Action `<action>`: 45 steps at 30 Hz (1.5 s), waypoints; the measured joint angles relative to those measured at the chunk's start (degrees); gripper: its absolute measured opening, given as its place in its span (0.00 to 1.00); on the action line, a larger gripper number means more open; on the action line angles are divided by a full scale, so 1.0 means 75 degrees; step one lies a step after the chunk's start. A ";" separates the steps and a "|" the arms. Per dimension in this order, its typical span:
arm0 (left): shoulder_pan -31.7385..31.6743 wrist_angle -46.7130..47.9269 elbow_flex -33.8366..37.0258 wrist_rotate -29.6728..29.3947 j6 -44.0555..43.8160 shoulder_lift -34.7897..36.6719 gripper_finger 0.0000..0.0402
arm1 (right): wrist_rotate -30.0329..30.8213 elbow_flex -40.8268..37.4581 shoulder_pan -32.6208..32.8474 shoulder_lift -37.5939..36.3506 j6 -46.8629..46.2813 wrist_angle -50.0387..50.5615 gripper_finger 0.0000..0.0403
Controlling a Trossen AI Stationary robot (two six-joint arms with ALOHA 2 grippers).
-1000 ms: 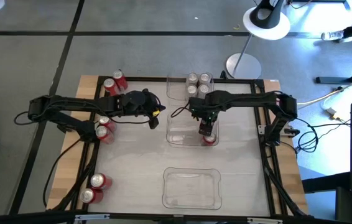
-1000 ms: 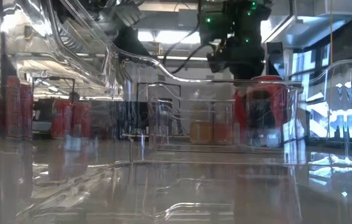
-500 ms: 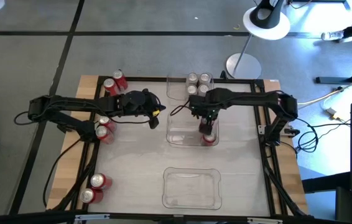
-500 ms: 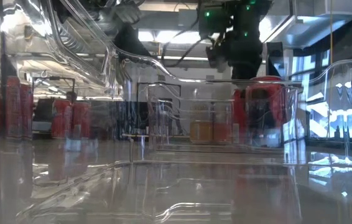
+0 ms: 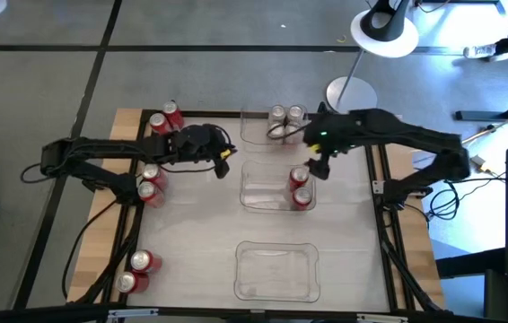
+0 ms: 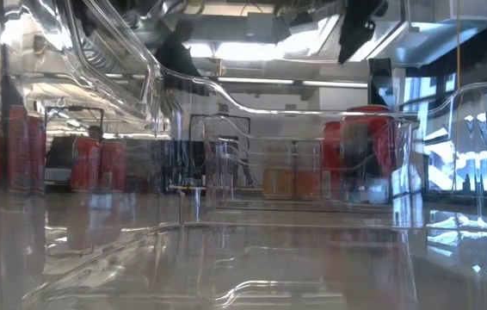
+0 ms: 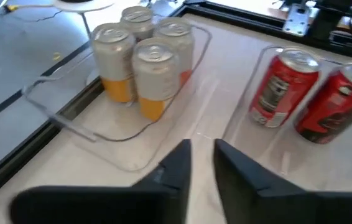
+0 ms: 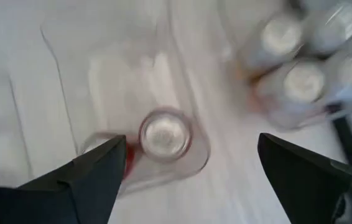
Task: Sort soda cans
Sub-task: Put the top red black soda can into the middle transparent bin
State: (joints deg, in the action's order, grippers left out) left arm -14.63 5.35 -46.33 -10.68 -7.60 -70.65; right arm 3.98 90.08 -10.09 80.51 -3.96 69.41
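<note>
Right jaws: we see them spread wide and empty, raised just beside the middle tray, on its right.
Left jaws: we see a narrow gap between them, holding nothing, left of the middle tray.
Red cans: two stand upright in the middle tray's right end.
Silver cans: four clustered in the far tray, beyond the middle tray.
Other red cans: along the tabletop edge, well left of the middle tray.
</note>
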 joint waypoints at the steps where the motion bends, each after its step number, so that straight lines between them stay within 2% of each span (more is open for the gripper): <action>1: -0.0090 0.0035 0.0000 0.0000 -0.0037 0.0000 0.20 | 0.0122 -0.0158 -0.0002 -0.0238 0.0063 -0.0269 0.89; 5: -0.0676 0.0724 -0.0344 -0.0019 -0.0145 0.0075 0.42 | 0.0302 -0.1183 -0.0009 -0.1036 0.0571 -0.1717 0.89; 9: -0.1657 0.1764 -0.1082 -0.0426 -0.0172 0.0089 0.63 | 0.0634 -0.2537 -0.0009 -0.1581 0.1269 -0.3684 0.89; 11: -0.2297 0.2233 -0.1444 -0.0571 -0.0168 0.0043 0.71 | 0.0978 -0.3126 -0.0012 -0.1700 0.1593 -0.4695 0.89; 14: -0.3247 0.2918 -0.1887 -0.0620 -0.0297 0.0015 0.78 | 0.1313 -0.3769 -0.0177 -0.1717 0.1968 -0.6025 0.89; 19: -0.4500 0.3711 -0.2167 -0.0627 -0.0472 0.0012 0.81 | 0.1269 -0.4321 -0.0687 -0.1648 0.2386 -0.7385 0.89; 22: -0.4860 0.3631 -0.2174 -0.0551 -0.0397 0.0006 0.81 | 0.0939 -0.4537 -0.1080 -0.1600 0.2507 -0.8062 0.89; 25: -0.4964 0.3549 -0.2183 -0.0521 -0.0397 0.0006 0.81 | 0.0368 -0.4707 -0.1480 -0.1518 0.2588 -0.8653 0.89; 31: -0.4951 0.3787 -0.1961 -0.0522 -0.1562 0.0006 0.81 | -0.1015 -0.4930 -0.2126 -0.1191 0.2786 -0.9293 0.89; 33: -0.4990 0.3943 -0.1828 -0.0527 -0.1965 0.0006 0.81 | -0.1169 -0.4930 -0.2250 -0.1077 0.2951 -0.9302 0.89; 36: -0.5055 0.4075 -0.1814 -0.0522 -0.1798 -0.0050 0.81 | -0.1224 -0.4930 -0.2377 -0.0994 0.3054 -0.9313 0.89; 40: -0.5173 0.4580 -0.2682 -0.0781 -0.1455 -0.0498 0.81 | -0.1263 -0.4930 -0.2474 -0.0965 0.3164 -0.9311 0.89; 45: -0.5489 0.6661 -0.3993 -0.0957 -0.1276 -0.1921 0.81 | -0.1458 -0.4930 -0.2463 -0.0965 0.3151 -0.9296 0.89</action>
State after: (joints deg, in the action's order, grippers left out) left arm -55.80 55.30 -76.28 -17.86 -17.17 -85.06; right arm -6.96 53.10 -28.56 73.28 19.67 -0.32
